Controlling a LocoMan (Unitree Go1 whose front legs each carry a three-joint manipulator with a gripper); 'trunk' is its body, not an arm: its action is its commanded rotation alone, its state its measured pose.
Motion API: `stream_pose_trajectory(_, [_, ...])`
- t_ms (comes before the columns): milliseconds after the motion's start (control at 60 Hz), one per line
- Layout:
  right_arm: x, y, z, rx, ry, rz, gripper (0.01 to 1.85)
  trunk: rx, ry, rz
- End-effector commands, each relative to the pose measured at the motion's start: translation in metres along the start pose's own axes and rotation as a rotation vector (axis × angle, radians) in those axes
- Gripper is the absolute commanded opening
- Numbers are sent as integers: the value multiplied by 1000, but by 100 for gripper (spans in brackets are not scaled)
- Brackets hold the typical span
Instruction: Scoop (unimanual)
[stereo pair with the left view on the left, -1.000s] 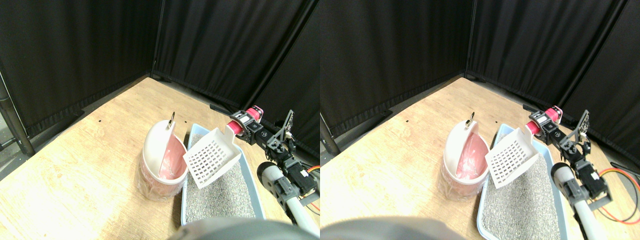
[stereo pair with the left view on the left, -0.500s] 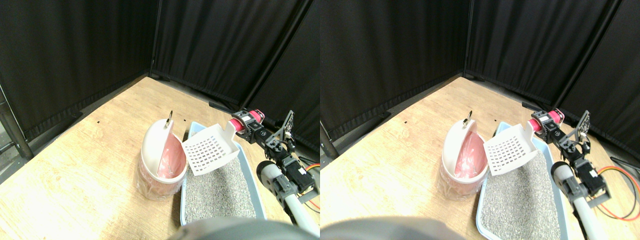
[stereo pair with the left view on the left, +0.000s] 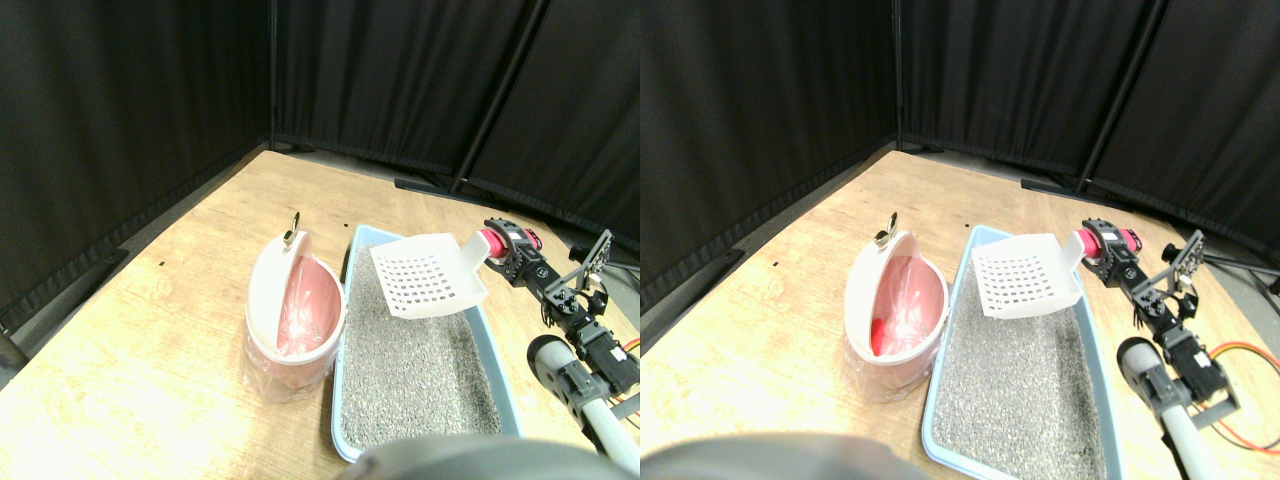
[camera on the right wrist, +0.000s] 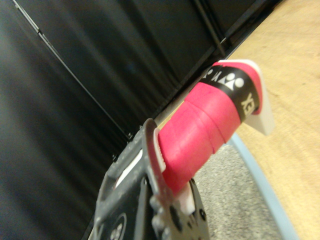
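A white slotted scoop (stereo pair with the left view on the left: 428, 283) hangs nearly level above the far end of the light-blue litter tray (stereo pair with the left view on the left: 341, 372), and I see nothing lying in it. Its red-wrapped handle (stereo pair with the left view on the left: 492, 245) runs back into my right gripper (stereo pair with the left view on the left: 512, 254), which is shut on it. In the wrist view the red handle (camera on the right wrist: 200, 135) fills the middle, seated in the dark jaw frame, with grey litter (camera on the right wrist: 235, 200) beyond. Grey litter (stereo pair with the left view on the left: 410, 365) fills the tray. A pink bin (stereo pair with the left view on the left: 292, 318) with a white swing lid stands just left of the tray, apart from the scoop.
Wooden floor (stereo pair with the left view on the left: 150, 350) spreads to the left and far side. Black curtains (stereo pair with the left view on the left: 400, 80) close off the back and left. Red and orange cables (stereo pair with the left view on the left: 628, 345) lie by my arm at the right edge.
The camera has shifted. The scoop has swung from tilting over the bin's rim to nearly level over the tray's far end, away from the bin.
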Motion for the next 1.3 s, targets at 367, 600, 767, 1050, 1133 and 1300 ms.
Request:
stream_pose_trajectory(367, [-31, -41, -19, 107, -85, -133, 5, 15, -16, -87])
stream_pose_trajectory(600, [-39, -48, -37, 175, -55, -136, 5, 18, -14, -108])
stream_pose_trajectory(767, [-44, -51, -52, 231, -13, -182, 5, 18, -12, -107])
stream_pose_trajectory(1050, [-49, -59, -85, 265, 52, -225, 5, 20, -6, -106])
stream_pose_trajectory(1133, [-50, -60, -92, 271, 65, -236, 5, 20, -6, -106])
stream_pose_trajectory(1300, [-53, -62, -105, 292, 87, -255, 5, 21, -5, -103])
